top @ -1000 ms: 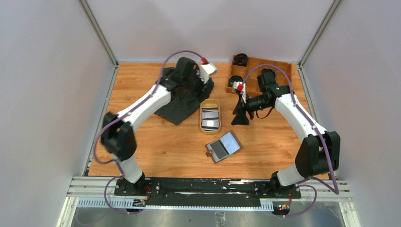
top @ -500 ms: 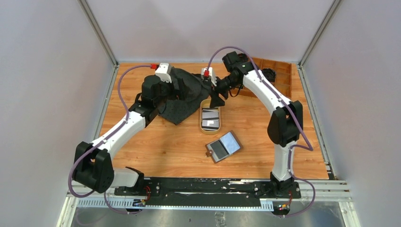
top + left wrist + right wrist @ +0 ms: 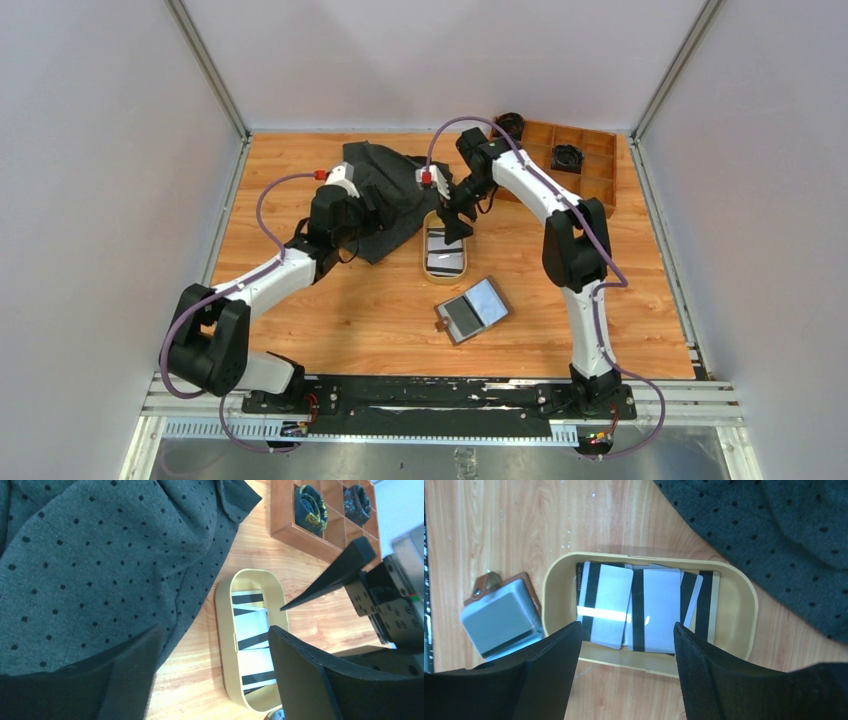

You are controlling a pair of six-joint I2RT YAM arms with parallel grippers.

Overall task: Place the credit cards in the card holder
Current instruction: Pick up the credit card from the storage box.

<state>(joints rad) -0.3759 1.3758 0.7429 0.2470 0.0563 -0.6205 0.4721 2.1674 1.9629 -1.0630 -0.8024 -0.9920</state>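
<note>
Several black-striped white credit cards (image 3: 446, 250) lie overlapping in an oval tan tray (image 3: 428, 262); they also show in the right wrist view (image 3: 644, 607) and the left wrist view (image 3: 252, 630). The brown card holder (image 3: 472, 310) lies open on the table near the tray, grey inside faces up, and its snap tab (image 3: 483, 582) shows in the right wrist view. My right gripper (image 3: 455, 218) hovers open above the tray's far end, empty (image 3: 626, 630). My left gripper (image 3: 385, 215) is open and empty over the cloth's edge, left of the tray (image 3: 215, 635).
A dark dotted cloth (image 3: 385, 190) lies crumpled left of and behind the tray, and it shows in both wrist views (image 3: 100, 555) (image 3: 784, 535). A wooden compartment box (image 3: 585, 160) with dark rolled items stands at the back right.
My right gripper swung left from beside the tray to above its far end. My left gripper drew back from the far side to the cloth's near edge.
</note>
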